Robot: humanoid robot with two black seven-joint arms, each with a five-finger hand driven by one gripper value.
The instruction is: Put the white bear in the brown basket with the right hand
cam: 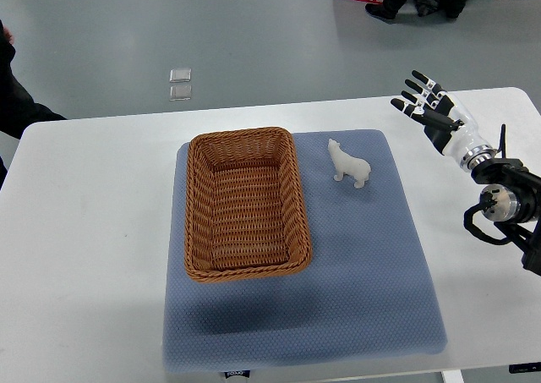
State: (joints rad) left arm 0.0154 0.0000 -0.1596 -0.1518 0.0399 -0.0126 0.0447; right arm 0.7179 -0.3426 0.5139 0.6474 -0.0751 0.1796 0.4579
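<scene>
White bear [348,163] stands on the blue mat [363,256], left of the right hand [429,106], whose fingers are spread and empty. Brown basket [245,204] lies further left. A clumsy grasp could topple the small bear.

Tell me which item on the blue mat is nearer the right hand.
The small white bear figurine, standing on the blue-grey mat between the brown woven wicker basket and the open right hand; the basket is farther left.
</scene>
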